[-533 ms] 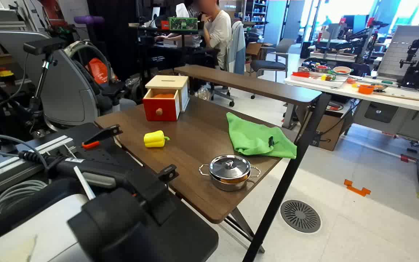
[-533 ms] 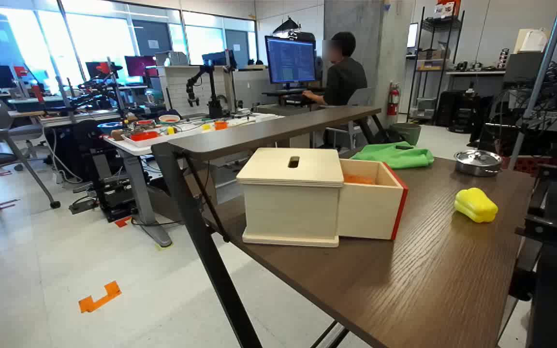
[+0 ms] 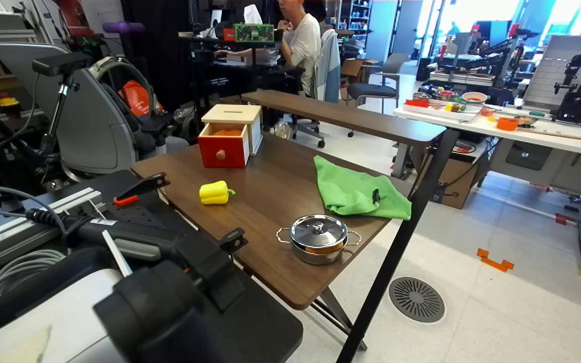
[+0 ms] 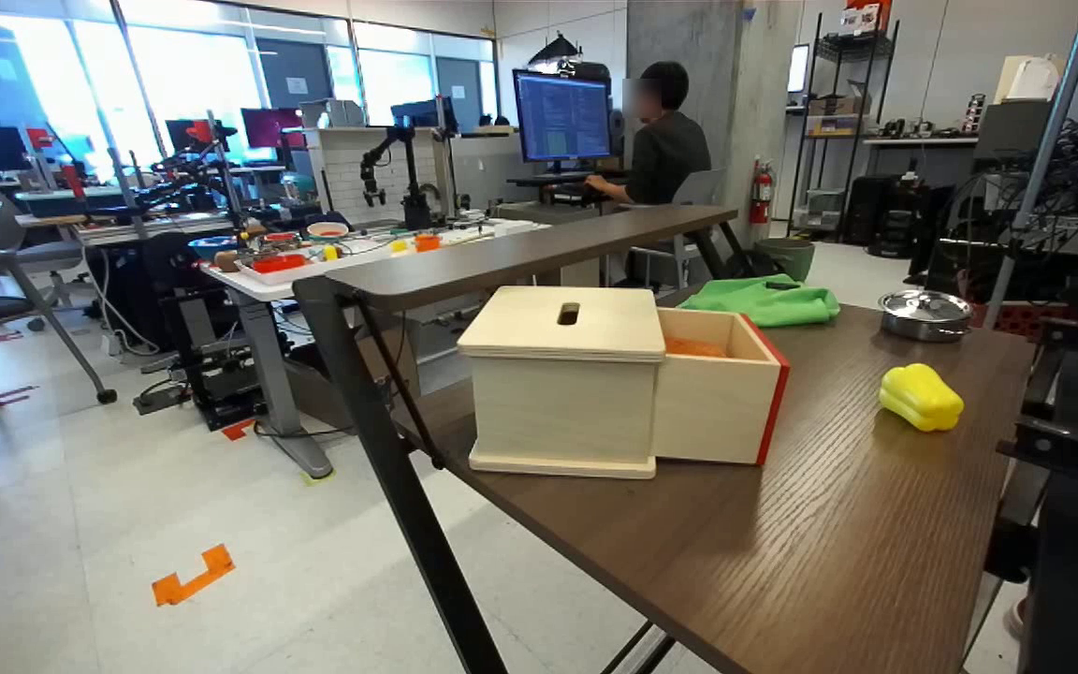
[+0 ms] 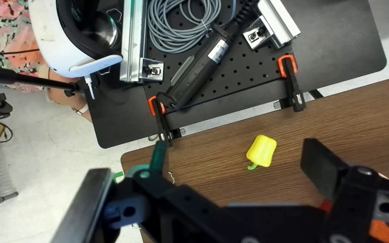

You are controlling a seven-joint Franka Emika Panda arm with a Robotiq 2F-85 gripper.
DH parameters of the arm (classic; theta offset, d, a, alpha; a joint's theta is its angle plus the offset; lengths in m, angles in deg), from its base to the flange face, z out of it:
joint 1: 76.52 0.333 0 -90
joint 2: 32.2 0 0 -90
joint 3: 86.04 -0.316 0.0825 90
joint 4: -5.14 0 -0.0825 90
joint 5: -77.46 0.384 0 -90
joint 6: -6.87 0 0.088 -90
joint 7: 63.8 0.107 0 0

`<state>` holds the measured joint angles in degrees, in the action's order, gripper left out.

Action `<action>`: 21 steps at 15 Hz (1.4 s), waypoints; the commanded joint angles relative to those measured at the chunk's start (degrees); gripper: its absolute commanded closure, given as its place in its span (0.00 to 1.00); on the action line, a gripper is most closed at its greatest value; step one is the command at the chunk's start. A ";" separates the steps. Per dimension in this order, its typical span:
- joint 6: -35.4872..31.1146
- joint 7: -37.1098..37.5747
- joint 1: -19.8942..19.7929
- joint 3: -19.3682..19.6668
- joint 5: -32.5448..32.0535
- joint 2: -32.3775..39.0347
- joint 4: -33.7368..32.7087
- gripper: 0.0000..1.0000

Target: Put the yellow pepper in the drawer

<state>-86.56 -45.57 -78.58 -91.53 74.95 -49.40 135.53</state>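
Gripper (image 5: 207,162), spread wide and empty, partly hides in the wrist view the drawer (image 3: 223,151), whose orange contents (image 3: 227,132) are unclear.

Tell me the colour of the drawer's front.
The drawer's front is red, showing best in an exterior view.

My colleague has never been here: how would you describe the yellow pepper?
Find the brown table and the red-fronted drawer on it. In front of that lies the pepper, on its side: bright yellow, unlike the green cloth or steel pot.
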 commanded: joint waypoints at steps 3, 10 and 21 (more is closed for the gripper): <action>-2.50 1.26 0.61 0.42 0.03 0.74 -0.46 0.00; -21.35 10.80 1.29 -0.86 -1.94 10.01 2.61 0.00; -55.27 26.25 4.94 -0.28 -5.65 17.20 19.28 0.00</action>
<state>-135.49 -24.07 -74.21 -92.27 72.30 -33.14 151.42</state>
